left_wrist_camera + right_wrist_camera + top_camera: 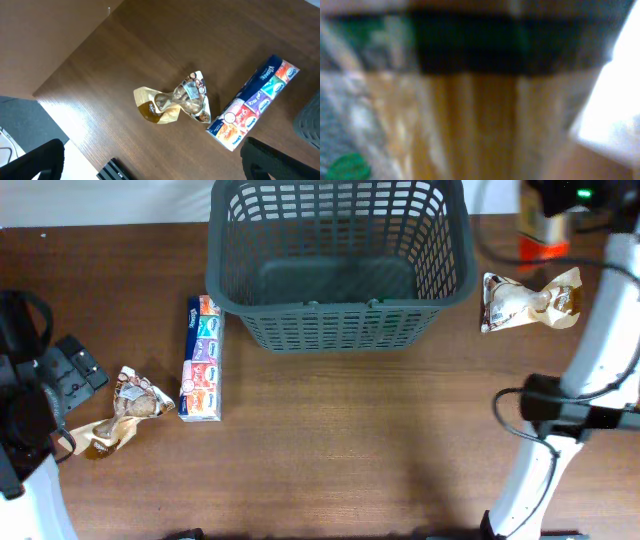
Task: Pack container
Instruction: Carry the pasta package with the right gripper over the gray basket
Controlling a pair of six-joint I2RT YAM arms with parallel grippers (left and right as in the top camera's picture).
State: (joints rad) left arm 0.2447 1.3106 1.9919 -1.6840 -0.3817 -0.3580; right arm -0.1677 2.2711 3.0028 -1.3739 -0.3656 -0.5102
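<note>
The container, a large dark grey lattice basket [338,255], stands at the back centre; I see nothing inside it. Its corner shows in the left wrist view [311,120]. A crumpled brown snack bag [125,415] [175,102] and a blue tissue multipack [201,360] [255,102] lie left of the basket. My left gripper [75,370] [155,170] is open and empty, hovering by the snack bag. A second snack bag [530,300] lies right of the basket. My right gripper [555,195] is at an orange package [540,235]. The blurred package [470,110] fills the right wrist view and hides the fingers.
The table's left edge [55,112] runs close to the snack bag, with a black fixture [117,171] at the front edge. The right arm's white links and cable [560,420] stand over the right side of the table.
</note>
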